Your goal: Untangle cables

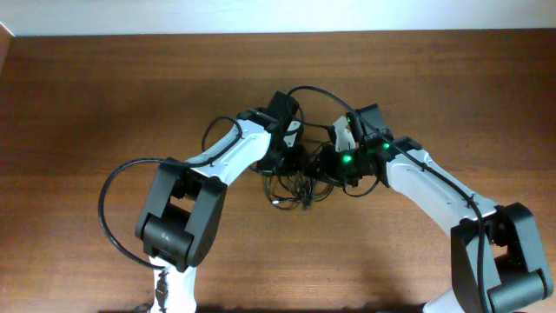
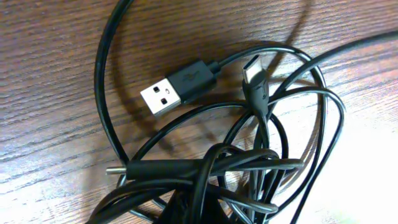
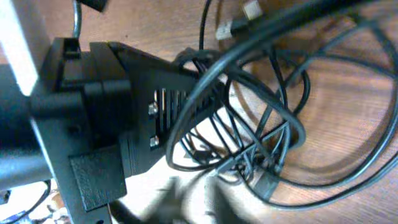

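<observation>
Knotted cables (image 2: 205, 180) lie directly under the left wrist lens at table centre; tightening and snag risk noted.

Several thin black loops cross over a long straight connector sleeve (image 2: 161, 168). A USB-A plug (image 2: 177, 87) and a USB-C plug (image 2: 254, 76) lie free on the wooden table (image 1: 87, 87) just beside the knot. Judgement: a straight pull on any one strand would cinch the loops around the sleeve, and either plug head could catch in a loop it is drawn through. The left gripper (image 1: 285, 155) and right gripper (image 1: 340, 165) hang close together over the bundle, so wrist contact or fouling on the arms' own thicker cable (image 1: 317, 94) is possible. No fingertips show clearly in any view. The left pincer is shut and the right one slightly open; I cannot tell whether either holds or touches a strand.
</observation>
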### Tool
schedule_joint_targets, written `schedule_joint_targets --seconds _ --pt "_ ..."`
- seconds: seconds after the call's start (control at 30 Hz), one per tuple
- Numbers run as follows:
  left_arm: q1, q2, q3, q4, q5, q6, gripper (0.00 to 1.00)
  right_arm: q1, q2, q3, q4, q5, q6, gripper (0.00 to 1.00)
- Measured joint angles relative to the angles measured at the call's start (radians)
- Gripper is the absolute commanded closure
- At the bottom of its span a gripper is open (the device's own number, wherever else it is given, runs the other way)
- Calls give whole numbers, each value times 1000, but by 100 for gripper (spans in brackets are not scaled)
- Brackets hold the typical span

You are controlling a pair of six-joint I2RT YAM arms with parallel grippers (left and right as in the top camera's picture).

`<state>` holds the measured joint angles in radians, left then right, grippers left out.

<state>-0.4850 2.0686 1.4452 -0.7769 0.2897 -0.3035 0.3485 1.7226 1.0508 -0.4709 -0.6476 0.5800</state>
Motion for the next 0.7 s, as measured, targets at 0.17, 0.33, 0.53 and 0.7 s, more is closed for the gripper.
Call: schedule_joint_targets --seconds 0.17,0.33,0.53,0.7 --pt "0 0 0 -34 -29 0 100 -5 -68 -1 -24 -73 -69 96" --pt "0 0 0 -72 -106 0 100 -20 -342 -1 -61 -89 -98 96" --pt "33 -6 0 -105 -72 17 100 -48 -406 -1 -120 -74 -108 96" --pt "121 -157 10 -101 -27 31 100 -48 -391 -1 -179 -53 -113 87"
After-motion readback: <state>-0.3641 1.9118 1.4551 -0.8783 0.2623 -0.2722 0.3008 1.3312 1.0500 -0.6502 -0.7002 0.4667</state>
